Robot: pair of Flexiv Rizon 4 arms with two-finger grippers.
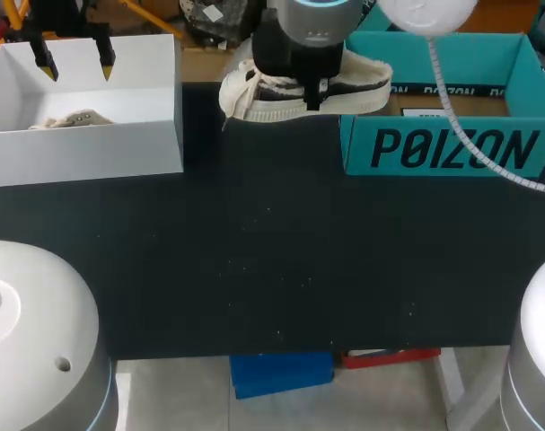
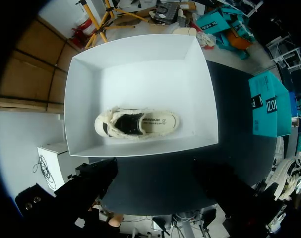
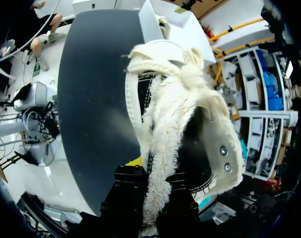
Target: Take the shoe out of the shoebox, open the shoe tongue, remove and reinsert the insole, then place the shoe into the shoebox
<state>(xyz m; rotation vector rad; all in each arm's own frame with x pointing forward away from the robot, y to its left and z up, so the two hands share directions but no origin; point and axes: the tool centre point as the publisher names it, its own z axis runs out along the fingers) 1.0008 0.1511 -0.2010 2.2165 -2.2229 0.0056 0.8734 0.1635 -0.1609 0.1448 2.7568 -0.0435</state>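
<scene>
Pinching the cream shoe (image 1: 263, 94), the right gripper (image 3: 152, 194) holds it above the table between the white box (image 1: 83, 148) and the teal box (image 1: 434, 148), while the left gripper (image 1: 74, 58) hangs spread above a second shoe (image 2: 138, 124) in the white one

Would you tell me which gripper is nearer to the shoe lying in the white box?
Left. The left gripper hangs open above that shoe; the right gripper holds a second shoe in the air beyond the white box's side.
</scene>
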